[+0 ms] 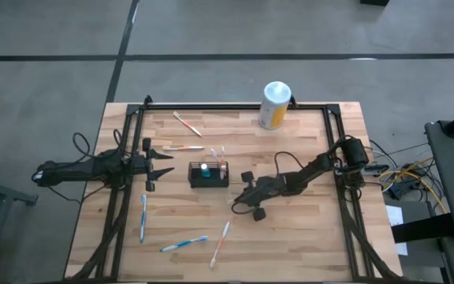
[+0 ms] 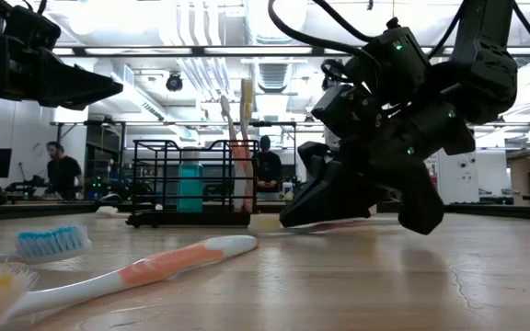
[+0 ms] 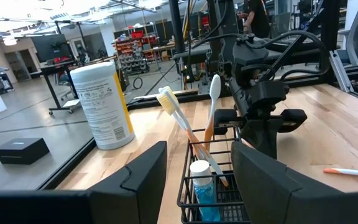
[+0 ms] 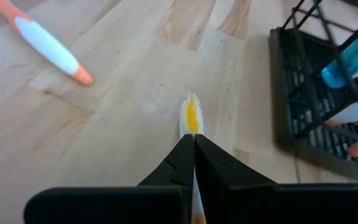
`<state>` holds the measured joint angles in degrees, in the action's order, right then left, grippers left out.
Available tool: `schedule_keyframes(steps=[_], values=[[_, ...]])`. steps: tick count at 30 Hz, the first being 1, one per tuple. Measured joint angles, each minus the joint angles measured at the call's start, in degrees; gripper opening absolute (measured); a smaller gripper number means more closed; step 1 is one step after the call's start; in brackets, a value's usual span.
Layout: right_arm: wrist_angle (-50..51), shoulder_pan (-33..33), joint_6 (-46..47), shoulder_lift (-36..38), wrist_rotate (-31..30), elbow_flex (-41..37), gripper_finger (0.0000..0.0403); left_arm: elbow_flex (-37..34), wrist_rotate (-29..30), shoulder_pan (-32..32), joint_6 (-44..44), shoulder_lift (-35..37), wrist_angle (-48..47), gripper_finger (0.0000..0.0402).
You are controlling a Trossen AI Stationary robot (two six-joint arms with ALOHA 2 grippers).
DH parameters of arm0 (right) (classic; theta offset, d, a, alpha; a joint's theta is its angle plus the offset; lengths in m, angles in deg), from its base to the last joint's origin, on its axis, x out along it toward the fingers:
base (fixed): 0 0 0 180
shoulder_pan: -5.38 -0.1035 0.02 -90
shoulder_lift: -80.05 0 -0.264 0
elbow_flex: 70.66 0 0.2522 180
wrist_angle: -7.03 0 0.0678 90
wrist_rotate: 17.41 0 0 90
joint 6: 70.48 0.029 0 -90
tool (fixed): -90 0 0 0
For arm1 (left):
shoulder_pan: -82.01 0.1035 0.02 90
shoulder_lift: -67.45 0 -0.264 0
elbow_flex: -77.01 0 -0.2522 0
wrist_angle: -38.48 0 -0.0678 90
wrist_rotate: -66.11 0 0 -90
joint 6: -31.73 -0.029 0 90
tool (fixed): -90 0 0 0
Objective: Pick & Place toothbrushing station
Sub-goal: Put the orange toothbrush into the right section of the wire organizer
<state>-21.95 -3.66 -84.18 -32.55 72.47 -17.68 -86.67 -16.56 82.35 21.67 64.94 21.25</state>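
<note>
Right gripper hovers, shut and empty, over a brush on the table beside the basket.

Left gripper (image 1: pixel 162 164) waits spread, empty, just left of the basket (image 1: pixel 209 174), which sits mid-table with two brushes and a blue tube (image 1: pixel 205 168) upright inside. Right gripper (image 1: pixel 243 201), just right of it, is shut and empty just above a yellow-striped brush (image 4: pixel 191 117) lying flat; open, grip it, lift clear, tilt upright, lower between the wires. Wood table (image 1: pixel 306 237) with loose brushes, a canister (image 1: pixel 274 104) at the back; workshop and people beyond.
</note>
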Motion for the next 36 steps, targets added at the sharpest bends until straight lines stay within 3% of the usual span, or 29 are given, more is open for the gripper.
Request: schedule_keyframes(steps=[16,30,36], values=[[0.59,0.00,0.36,0.00,0.15,0.94,0.0012,0.00,-0.01,0.00,0.01,-0.01,0.00,0.0186],[4.77,-0.20,1.21,0.86,0.10,2.90,0.0133,-0.01,0.01,0.01,-0.01,0.01,0.00,0.0186],[22.50,-0.22,-4.66,5.04,-2.79,8.97,0.0146,0.00,0.01,0.01,0.01,0.01,0.00,0.0186]])
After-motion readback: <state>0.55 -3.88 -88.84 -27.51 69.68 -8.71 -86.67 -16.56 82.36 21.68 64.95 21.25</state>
